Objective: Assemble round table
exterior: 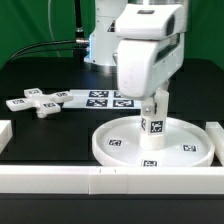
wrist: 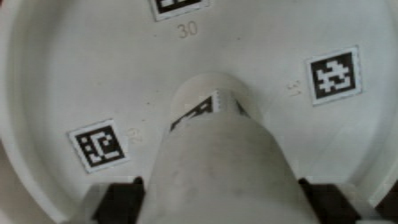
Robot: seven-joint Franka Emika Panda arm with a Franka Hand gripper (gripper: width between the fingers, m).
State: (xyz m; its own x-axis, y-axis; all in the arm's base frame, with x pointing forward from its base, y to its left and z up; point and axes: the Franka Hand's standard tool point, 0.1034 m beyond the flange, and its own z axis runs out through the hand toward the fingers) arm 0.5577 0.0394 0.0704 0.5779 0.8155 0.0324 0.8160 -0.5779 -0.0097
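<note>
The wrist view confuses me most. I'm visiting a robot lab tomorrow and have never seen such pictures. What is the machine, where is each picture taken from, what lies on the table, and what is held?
The machine is a single robot arm ending in a two-finger gripper. The exterior view comes from a camera standing off the arm. The wrist view comes from a camera on the arm's wrist, looking down past the dark fingers. On the black table lie a large round disc, a small cross-shaped piece, a flat marker board and white border rails. The gripper appears shut on a short thick leg, which stands upright over the disc's middle.
</note>
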